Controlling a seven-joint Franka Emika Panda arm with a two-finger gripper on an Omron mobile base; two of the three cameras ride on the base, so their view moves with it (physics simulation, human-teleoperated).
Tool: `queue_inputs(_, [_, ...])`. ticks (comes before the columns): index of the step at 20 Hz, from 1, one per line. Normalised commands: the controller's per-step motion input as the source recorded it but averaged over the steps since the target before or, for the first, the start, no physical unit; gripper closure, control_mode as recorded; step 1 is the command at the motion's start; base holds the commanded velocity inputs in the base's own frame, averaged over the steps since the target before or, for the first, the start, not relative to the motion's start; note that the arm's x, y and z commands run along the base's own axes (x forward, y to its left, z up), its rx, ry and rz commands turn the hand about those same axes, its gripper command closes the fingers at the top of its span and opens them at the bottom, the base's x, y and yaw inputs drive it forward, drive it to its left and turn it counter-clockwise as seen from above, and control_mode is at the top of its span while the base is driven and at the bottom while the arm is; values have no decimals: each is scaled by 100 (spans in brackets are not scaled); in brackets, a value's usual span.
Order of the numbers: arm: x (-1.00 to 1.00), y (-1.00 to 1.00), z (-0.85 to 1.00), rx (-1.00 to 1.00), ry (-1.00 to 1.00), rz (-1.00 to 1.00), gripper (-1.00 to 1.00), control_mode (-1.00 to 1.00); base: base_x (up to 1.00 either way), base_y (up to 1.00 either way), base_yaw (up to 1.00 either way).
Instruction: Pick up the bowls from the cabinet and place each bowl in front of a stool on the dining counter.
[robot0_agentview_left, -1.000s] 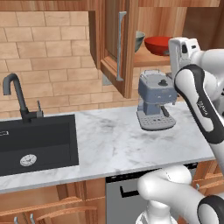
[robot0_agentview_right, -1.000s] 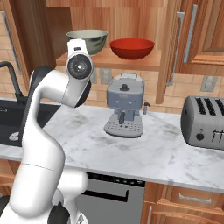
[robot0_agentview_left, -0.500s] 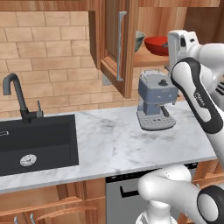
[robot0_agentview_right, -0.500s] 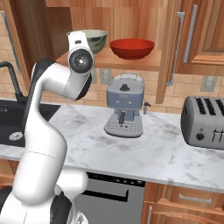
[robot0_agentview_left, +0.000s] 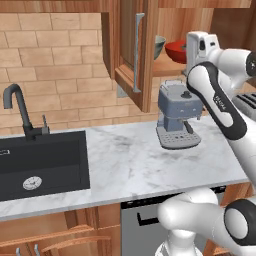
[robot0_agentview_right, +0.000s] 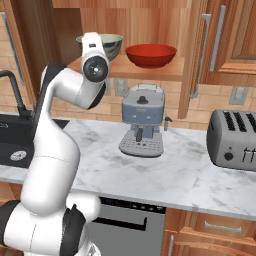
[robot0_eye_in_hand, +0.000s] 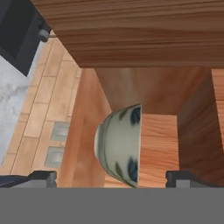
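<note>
Closing in: hand has risen to shelf height since a second ago. Gripper (robot0_eye_in_hand: 109, 178) spread wide, empty, bracketing the grey-green bowl (robot0_eye_in_hand: 120, 144) on the cabinet shelf (robot0_agentview_right: 150, 72) beside the red bowl (robot0_agentview_right: 150, 55). Grasp next, probably.

Centre of the hand view: open shelf (robot0_eye_in_hand: 159, 131) room around the pale bowl (robot0_eye_in_hand: 120, 144) (cabinet walls (robot0_eye_in_hand: 85, 122) hem both sides).

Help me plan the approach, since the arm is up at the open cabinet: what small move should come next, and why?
Probably ease the gripper straight forward toward the pale bowl. In the hand view the jaws stand wide open with the bowl centred between them but not yet inside. It sits on the cabinet shelf beside the red bowl, so a short advance should bracket it.
</note>
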Motion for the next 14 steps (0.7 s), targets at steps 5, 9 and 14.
queue_inputs(5, [37,0,25,4,0,0,-100,-100,0,0,0])
queue_inputs(9, [25,0,12,2,0,0,-100,-100,0,0,0])
queue_inputs(14, [12,0,1,0,1,0,-100,-100,0,0,0])
